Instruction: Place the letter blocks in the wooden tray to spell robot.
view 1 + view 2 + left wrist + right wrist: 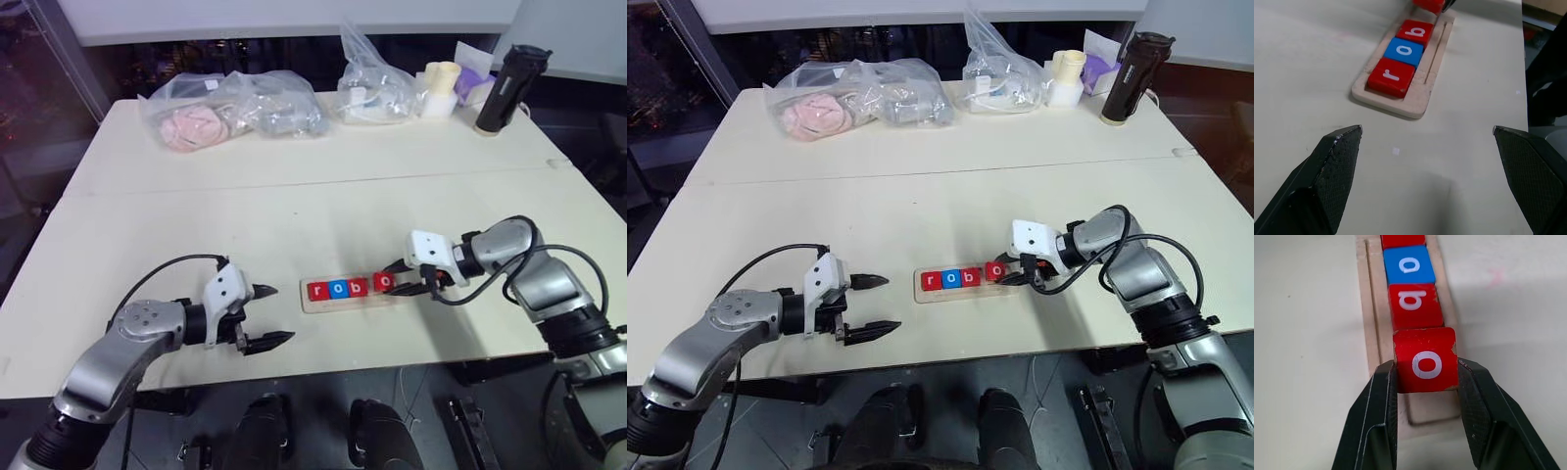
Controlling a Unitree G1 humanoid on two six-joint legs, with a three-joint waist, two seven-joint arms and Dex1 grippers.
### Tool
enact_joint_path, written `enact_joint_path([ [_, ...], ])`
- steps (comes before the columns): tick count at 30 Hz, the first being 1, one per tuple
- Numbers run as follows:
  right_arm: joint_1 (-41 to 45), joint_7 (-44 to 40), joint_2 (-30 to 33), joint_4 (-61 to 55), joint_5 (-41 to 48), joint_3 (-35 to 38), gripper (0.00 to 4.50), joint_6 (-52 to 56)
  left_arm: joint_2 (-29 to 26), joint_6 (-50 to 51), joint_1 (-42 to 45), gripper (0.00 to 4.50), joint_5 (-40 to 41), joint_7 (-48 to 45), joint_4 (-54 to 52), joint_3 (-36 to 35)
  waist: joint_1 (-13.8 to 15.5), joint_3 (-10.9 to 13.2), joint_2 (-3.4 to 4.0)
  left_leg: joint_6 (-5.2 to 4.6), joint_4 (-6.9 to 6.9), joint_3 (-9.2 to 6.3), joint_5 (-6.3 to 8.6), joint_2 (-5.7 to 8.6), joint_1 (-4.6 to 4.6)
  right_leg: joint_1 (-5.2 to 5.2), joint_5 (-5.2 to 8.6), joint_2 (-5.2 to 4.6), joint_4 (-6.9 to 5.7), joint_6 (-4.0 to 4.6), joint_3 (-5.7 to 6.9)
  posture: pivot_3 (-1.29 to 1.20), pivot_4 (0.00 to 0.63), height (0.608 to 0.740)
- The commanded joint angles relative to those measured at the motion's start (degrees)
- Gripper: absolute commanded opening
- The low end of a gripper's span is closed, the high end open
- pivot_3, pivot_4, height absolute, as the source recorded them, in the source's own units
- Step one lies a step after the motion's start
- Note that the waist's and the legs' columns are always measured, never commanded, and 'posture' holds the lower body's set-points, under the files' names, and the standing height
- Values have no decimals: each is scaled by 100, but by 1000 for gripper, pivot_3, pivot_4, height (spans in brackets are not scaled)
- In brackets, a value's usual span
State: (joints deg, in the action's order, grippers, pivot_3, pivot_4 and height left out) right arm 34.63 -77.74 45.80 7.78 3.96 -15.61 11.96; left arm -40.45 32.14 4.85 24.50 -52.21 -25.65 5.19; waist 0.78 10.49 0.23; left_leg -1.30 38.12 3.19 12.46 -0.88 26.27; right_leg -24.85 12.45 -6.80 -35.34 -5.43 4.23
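The wooden tray (345,303) lies near the table's front edge, with three letter blocks side by side in its groove: a red r (1391,77), a blue o (1405,51) and a red b (1418,31). My right gripper (1426,368) is shut on a fourth block, a red o (1426,363). It holds this block over the tray's right part, right beside the b (1414,305). To the left of the tray, my left gripper (268,316) is open with nothing in it, its fingertips (1347,142) pointing at the tray's left end.
Clear plastic bags (230,108) with soft items lie along the table's far side, with another bag (372,83), a pale cup (441,88) and a black bottle (507,88) at the back right. A seam (294,186) crosses the tabletop.
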Motion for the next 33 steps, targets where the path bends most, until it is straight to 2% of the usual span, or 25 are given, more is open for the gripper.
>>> enact_joint_path([
  [1,152,6,-58,25,-48,4,1150,-95,-26,-107,-34,4500,69,30,-206,-168,-3,0,0,0,2,0,0,0,0,0,0,0,0,0,0,0,150,725],
  [25,132,-18,-214,-47,-130,-73,1150,-31,-11,-215,-89,4500,56,49,-148,-145,-9,0,0,1,4,0,-1,0,-2,0,0,0,-11,0,0,0,150,725],
  [28,130,-6,-224,-87,-118,-69,2571,-3,-13,-218,-93,4500,58,50,-146,-143,-8,0,0,1,4,0,-1,0,-2,0,0,0,-11,0,0,0,150,725],
  [31,145,-8,-226,-127,-99,-60,4191,36,-14,-222,-96,4500,56,48,-142,-141,-8,0,0,1,5,0,-1,1,-2,0,0,0,-11,0,0,0,150,725],
  [32,151,1,-229,-133,-100,-56,4477,34,-14,-224,-94,4500,54,49,-142,-139,-9,0,0,1,5,0,-1,1,-2,0,0,0,-12,0,0,0,150,725],
  [33,156,14,-230,-138,-107,-53,4477,30,-11,-222,-92,4500,56,51,-144,-138,-9,0,0,1,5,0,-1,1,-2,0,0,0,-12,0,0,0,150,725],
])
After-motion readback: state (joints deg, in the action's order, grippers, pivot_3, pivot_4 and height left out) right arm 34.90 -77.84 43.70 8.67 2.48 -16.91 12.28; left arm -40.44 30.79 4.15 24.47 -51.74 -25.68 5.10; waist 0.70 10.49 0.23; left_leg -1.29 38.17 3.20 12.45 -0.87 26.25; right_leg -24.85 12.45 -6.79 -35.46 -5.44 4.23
